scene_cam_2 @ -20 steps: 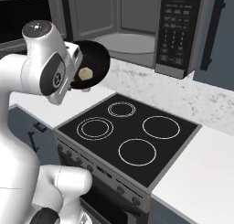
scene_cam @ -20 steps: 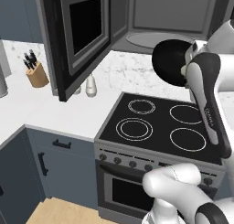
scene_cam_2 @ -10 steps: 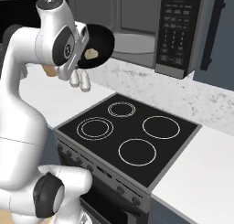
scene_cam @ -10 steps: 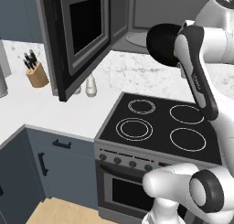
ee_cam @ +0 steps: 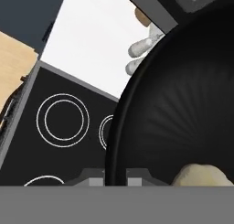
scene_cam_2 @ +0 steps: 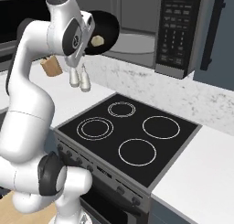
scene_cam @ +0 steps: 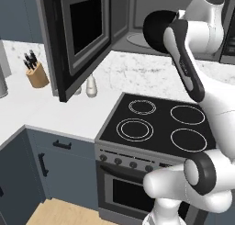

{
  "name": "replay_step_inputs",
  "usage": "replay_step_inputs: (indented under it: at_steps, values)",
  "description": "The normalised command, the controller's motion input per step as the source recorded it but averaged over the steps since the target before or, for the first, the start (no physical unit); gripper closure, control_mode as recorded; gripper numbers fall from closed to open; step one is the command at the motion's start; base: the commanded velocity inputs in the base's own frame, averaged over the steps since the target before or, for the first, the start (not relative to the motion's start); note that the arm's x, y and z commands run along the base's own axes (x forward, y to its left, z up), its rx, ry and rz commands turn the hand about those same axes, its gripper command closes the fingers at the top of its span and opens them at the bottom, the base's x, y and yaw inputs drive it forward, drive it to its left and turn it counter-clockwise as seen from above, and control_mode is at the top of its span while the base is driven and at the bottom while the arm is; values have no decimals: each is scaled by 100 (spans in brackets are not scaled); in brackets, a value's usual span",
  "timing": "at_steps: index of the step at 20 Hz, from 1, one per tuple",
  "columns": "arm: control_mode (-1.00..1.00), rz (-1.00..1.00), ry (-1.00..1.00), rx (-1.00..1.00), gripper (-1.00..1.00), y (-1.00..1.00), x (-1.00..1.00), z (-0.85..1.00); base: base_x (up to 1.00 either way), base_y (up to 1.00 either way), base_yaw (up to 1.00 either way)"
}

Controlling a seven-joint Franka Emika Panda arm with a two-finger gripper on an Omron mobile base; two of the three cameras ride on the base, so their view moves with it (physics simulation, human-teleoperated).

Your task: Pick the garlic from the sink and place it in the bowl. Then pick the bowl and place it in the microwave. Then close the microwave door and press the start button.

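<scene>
White speckled tabletop (scene_cam: 137,79) and a black four-ring cooktop (scene_cam_2: 130,134) lie beneath the wide dark grey microwave (scene_cam_2: 137,40), whose black-framed door with its dark glass window (scene_cam: 82,36) stands swung open to the left.

Inside the round, glossy black bowl (scene_cam_2: 103,29) sits the tiny cream-white garlic bulb (scene_cam_2: 96,40), low against the wall nearest the arm; the hand view shows it (ee_cam: 201,175) resting at the bowl's (ee_cam: 183,104) bottom. The bowl hangs in the air, tipped steeply, just in front of the microwave's grey cavity and its turntable (scene_cam: 140,38), above the back of the cooktop.

The tilt is the worry: if the bowl leans further or is jolted on the way in, the garlic could roll over the rim. Its far edge could also strike the cavity's lower lip if it goes in too low.

The claw (ee_cam: 115,179) is narrowed onto the bowl's rim, one fingertip on either side of the thin wall, carrying it.

Beyond, pale shakers (scene_cam: 91,86) and a wooden knife block (scene_cam: 36,75) stand near the open door.
</scene>
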Motion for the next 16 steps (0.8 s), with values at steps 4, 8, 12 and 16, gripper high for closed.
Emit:
replay_step_inputs:
  at_steps: [4,8,12,16]
  values:
    - [-100,0,-12,0,100,0,65,5,0,0,0]
    - [-100,0,-1,0,100,-8,73,2,0,0,0]
    - [-100,0,0,0,100,-24,76,0,0,0,0]
    - [-100,0,2,0,100,-35,61,0,0,0,0]
